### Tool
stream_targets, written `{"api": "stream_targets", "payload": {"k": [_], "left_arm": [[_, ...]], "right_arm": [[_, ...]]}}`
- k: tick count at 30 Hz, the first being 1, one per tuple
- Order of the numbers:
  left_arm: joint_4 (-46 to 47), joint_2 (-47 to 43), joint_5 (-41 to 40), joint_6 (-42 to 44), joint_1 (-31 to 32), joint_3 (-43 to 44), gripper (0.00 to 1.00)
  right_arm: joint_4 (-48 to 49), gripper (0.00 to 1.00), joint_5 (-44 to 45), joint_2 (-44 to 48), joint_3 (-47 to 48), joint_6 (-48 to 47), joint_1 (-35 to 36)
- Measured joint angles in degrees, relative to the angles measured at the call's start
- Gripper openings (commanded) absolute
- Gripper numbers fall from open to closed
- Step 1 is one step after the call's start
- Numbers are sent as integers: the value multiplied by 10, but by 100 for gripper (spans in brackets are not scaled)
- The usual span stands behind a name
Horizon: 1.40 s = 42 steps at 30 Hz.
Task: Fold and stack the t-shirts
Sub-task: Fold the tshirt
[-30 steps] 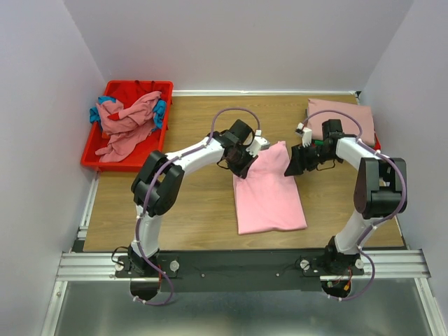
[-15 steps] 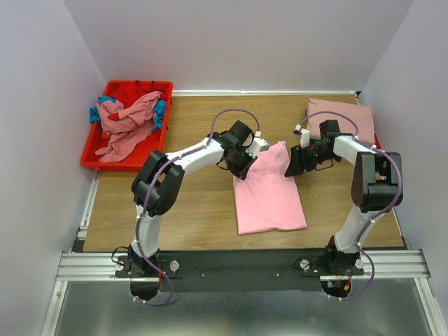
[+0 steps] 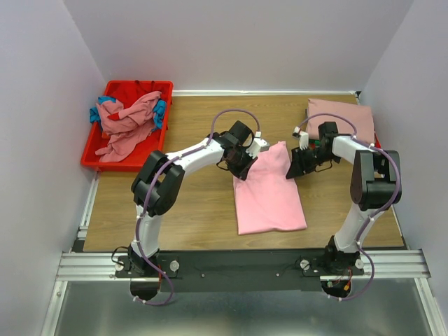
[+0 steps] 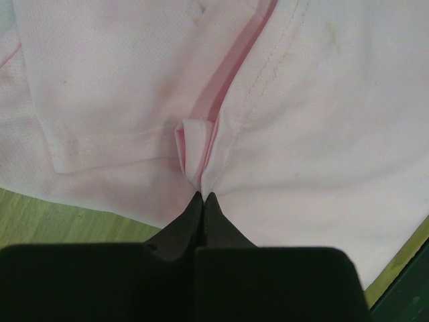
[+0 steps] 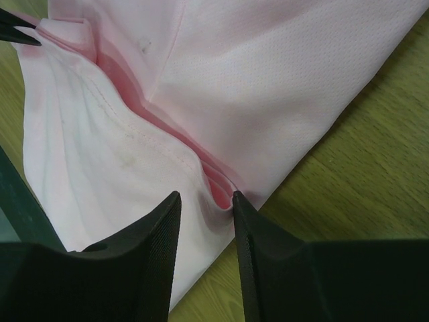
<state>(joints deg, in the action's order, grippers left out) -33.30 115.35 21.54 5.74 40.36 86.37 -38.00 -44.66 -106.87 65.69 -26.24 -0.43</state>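
Left wrist view: my left fingers point(image 4: 203, 198) pinch shut on a fold of the pink t-shirt point(image 3: 269, 189), which lies mid-surface point(image 3: 196, 203). My right fingers point(image 5: 206, 201) gape astride its corner. From above, both grippers' tips show.

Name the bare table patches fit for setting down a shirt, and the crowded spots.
Bare: table between bin and left arm; the back strip from bin to rose shirt. Crowded: mid-table, left gripper and right gripper at the pink shirt.
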Motion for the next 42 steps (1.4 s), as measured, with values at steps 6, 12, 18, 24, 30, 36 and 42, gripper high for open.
{"api": "stream_targets", "payload": {"k": [6, 12, 18, 24, 30, 36, 42], "left_arm": [[2, 0, 2, 0, 0, 0, 0], [3, 0, 2, 0, 0, 0, 0], [8, 0, 2, -1, 0, -1, 0], [15, 0, 2, -3, 0, -7, 0], [26, -4, 2, -8, 0, -20, 0], [28, -40, 11, -10, -2, -38, 0], [34, -75, 28, -12, -2, -56, 0]], "right_arm": [[-8, 48, 1, -5, -1, -4, 3], [-13, 48, 0, -14, -1, -4, 14], [-17, 43, 0, -14, -1, -7, 20], [-22, 17, 11, -14, -1, -15, 26], [-26, 1, 17, -11, -1, -17, 26], [-33, 0, 18, 38, -8, -18, 27], [-40, 0, 18, 81, -21, -25, 27]]}}
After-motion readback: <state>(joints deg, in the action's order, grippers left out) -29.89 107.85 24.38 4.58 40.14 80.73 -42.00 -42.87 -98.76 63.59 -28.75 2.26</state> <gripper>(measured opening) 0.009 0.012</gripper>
